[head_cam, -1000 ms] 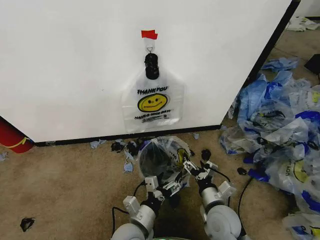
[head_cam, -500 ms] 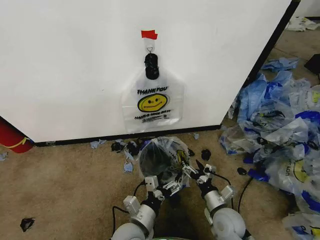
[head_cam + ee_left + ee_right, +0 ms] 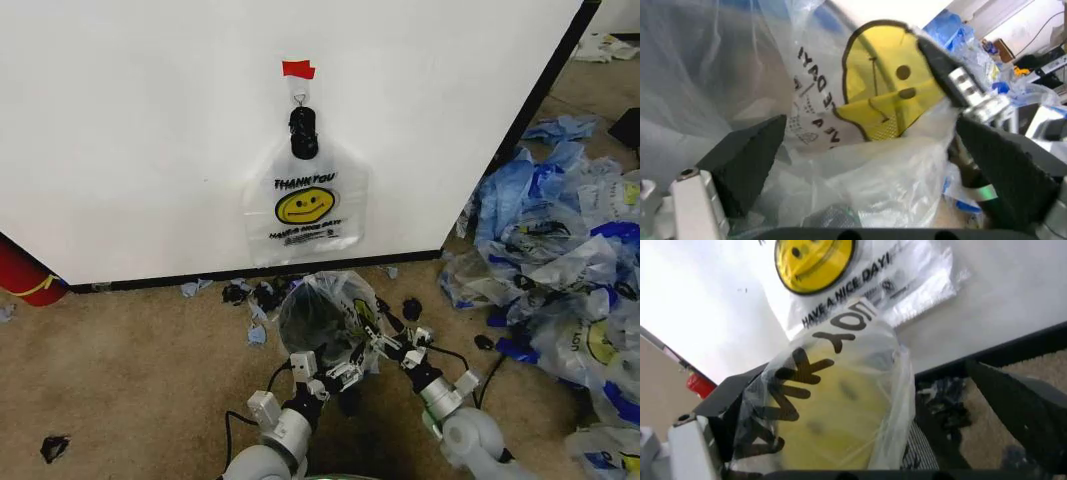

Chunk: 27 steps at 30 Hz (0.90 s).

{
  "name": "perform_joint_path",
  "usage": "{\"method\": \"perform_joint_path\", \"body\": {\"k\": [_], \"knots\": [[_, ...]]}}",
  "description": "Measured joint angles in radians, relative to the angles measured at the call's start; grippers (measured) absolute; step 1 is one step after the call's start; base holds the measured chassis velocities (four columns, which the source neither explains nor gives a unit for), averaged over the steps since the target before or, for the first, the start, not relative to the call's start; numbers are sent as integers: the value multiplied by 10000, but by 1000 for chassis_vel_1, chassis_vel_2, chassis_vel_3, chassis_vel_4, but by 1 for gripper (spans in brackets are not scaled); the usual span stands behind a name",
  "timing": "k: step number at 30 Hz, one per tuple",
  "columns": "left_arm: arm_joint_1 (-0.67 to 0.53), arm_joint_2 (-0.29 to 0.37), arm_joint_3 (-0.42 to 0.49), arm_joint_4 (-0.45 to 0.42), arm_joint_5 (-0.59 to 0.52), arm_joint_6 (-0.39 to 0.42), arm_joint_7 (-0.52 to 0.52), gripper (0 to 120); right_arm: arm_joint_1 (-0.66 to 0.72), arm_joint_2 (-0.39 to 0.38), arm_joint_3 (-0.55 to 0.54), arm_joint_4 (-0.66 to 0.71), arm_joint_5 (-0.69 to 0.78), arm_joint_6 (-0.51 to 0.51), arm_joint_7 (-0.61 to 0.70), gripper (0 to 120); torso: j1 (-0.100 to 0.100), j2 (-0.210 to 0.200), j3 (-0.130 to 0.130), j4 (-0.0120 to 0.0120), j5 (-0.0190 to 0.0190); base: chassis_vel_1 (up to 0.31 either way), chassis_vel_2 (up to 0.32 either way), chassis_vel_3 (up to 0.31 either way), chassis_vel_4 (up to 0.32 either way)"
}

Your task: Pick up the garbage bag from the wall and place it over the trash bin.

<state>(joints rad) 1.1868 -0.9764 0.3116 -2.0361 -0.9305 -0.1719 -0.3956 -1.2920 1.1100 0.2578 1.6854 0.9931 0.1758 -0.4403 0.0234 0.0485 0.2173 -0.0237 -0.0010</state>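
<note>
One garbage bag (image 3: 306, 203) hangs flat on the white wall (image 3: 130, 130) from a small hook under a red tape strip (image 3: 298, 68). A second garbage bag (image 3: 345, 292), (image 3: 887, 100), (image 3: 833, 390) is draped over the black trash bin (image 3: 308, 320) on the carpet below. My left gripper (image 3: 348, 368), (image 3: 880, 170) is open at the bin's near side, with loose bag plastic between its fingers. My right gripper (image 3: 388, 338), (image 3: 873, 405) is open at the bin's right rim; the "THANK YOU" print lies against one finger (image 3: 727, 405).
A red cylinder (image 3: 25, 275) stands at the wall's left end. A big pile of blue and white bags (image 3: 560, 260) covers the floor on the right, past the wall's corner. Dark and blue scraps (image 3: 250, 295) lie along the black baseboard.
My right arm has swung outward to the right while its gripper stayed at the bin's right rim. The left arm, the bin and both bags have not moved.
</note>
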Motion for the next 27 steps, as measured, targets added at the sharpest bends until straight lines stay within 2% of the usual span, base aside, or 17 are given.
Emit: {"method": "perform_joint_path", "body": {"k": [10, 13, 17, 20, 24, 27], "knots": [[116, 16, -228, -17, 27, 5, -82, 100, -182, -187, 6, 3, -86, -318, -59, 100, 0, 0, 0, 0, -1, 0, 0, 0, 0], [144, 56, -243, -18, 70, 5, -86, 100, -271, -144, -36, -148, -46, -468, -503, 100, 0, 0, 0, 0, 3, 0, 0, 0, 0], [102, 60, -236, -29, 78, 13, -114, 100, -180, -159, 101, -499, -54, -525, -1832, 100, 0, 0, 0, 1, 1, 0, 0, 0, 0], [86, 81, -235, -59, 78, 25, -139, 100, 92, -239, 178, -1004, -206, -165, -2434, 100, 0, 0, 0, 2, 1, 0, 0, 0, 0], [162, 107, -282, -91, 98, 25, -141, 100, 177, -329, 232, -1285, -92, 17, -2442, 100, 1, 0, 0, 2, 1, 0, 0, 0, 0], [222, 142, -320, -88, 131, 25, -140, 100, 123, -382, 202, -1238, 835, -201, -2476, 100, 0, 0, 0, -1, -1, 0, 0, 0, 0]]}}
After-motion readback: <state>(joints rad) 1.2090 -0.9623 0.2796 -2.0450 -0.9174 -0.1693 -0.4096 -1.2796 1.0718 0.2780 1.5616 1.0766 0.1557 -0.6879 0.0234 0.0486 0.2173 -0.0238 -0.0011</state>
